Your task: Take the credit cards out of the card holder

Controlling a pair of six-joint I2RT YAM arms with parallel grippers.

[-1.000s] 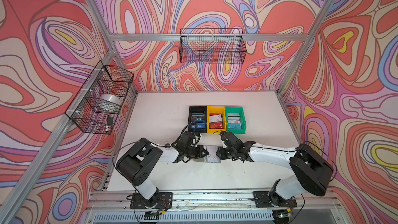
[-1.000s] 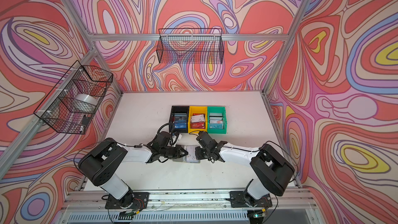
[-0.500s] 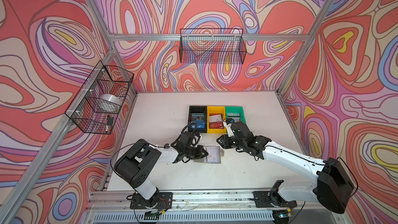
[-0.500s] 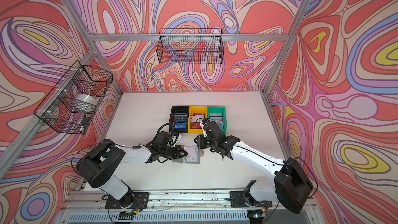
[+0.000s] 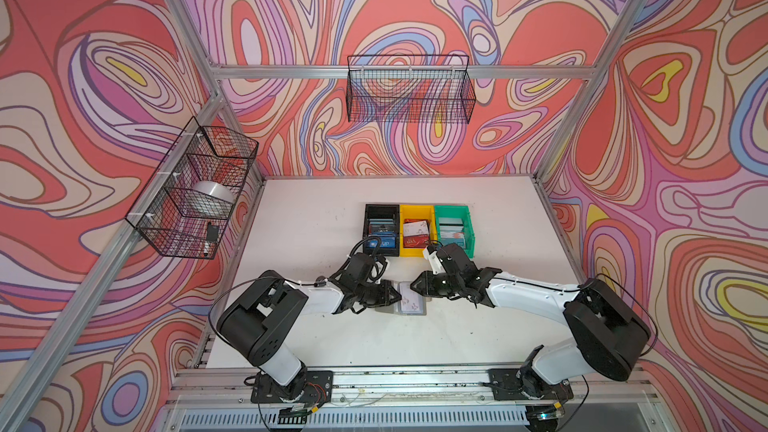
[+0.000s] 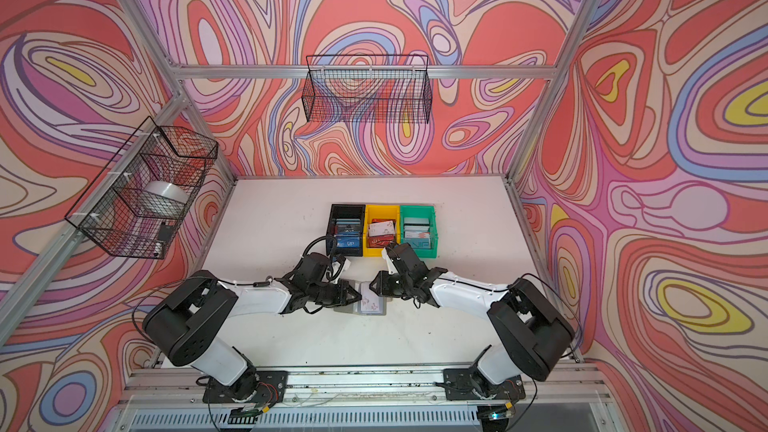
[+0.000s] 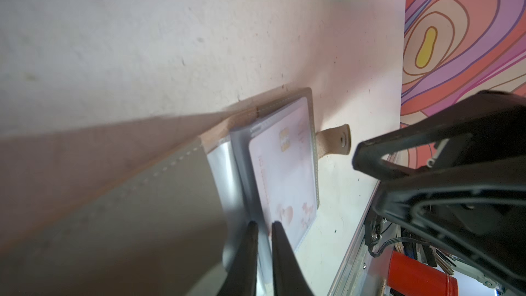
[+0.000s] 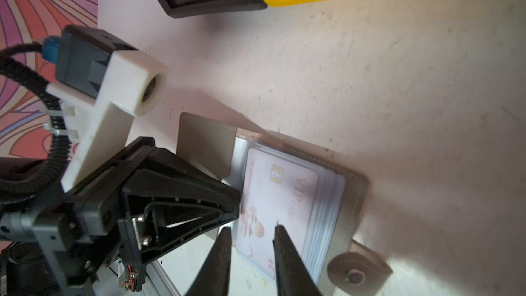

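Card holder (image 8: 206,143) open, credit card (image 8: 281,195) sleeved

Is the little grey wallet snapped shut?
No, the card holder lies open on the table, its snap tab loose and a white card showing in a clear sleeve.

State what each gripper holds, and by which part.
The left gripper pinches the holder by a clear sleeve beside its fold. The right gripper is open over the card, holding nothing.
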